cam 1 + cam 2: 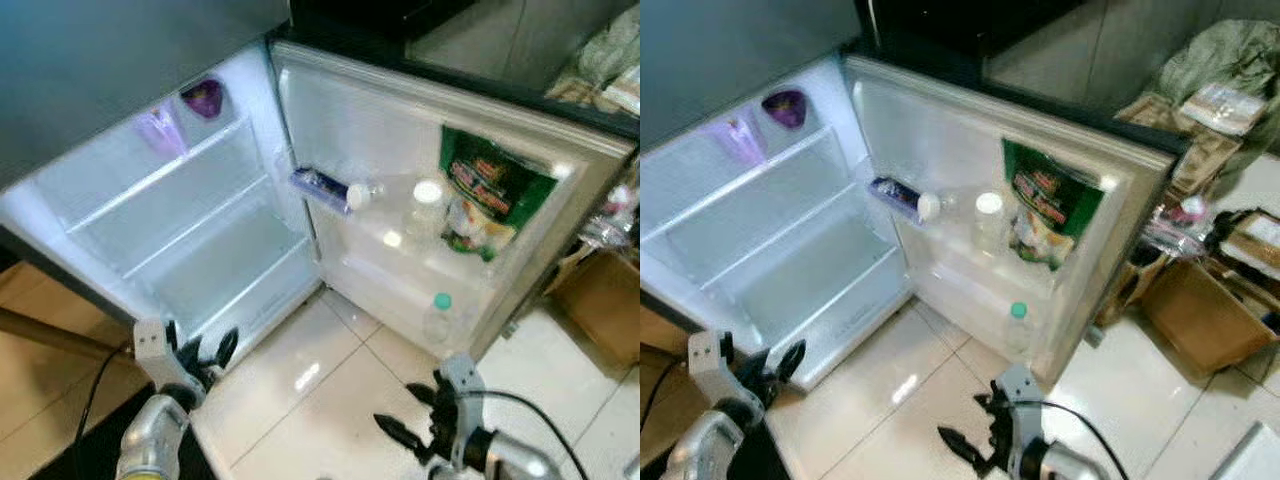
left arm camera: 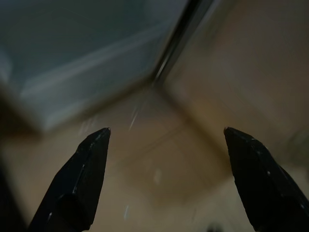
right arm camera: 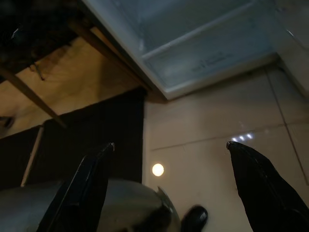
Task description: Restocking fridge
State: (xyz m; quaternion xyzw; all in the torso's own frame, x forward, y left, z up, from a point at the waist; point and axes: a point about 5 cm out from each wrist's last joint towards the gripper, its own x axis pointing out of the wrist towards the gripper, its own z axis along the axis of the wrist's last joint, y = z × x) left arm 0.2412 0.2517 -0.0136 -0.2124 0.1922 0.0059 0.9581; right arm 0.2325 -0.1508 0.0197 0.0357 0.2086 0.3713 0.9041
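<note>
The small fridge [image 1: 180,215] stands open with lit, bare shelves. On its top shelf are a dark purple object [image 1: 204,98] and a pale purple one [image 1: 160,130]. The door [image 1: 400,130] swings out to the right. It holds a blue-labelled bottle [image 1: 325,187] lying on its side, a white-capped bottle [image 1: 427,200], a green bag [image 1: 487,195] and, lower down, a teal-capped bottle [image 1: 440,312]. My left gripper [image 1: 200,352] hovers open and empty near the fridge's bottom front edge. My right gripper [image 1: 410,412] is open and empty above the tiles, below the door.
The tiled floor [image 1: 320,390] lies in front of the fridge. A dark mat [image 3: 87,130] and a wooden leg [image 3: 29,92] are to the left, with a cable [image 1: 95,390] beside them. Cardboard boxes [image 1: 1200,310] and bags [image 1: 1215,75] crowd the right side.
</note>
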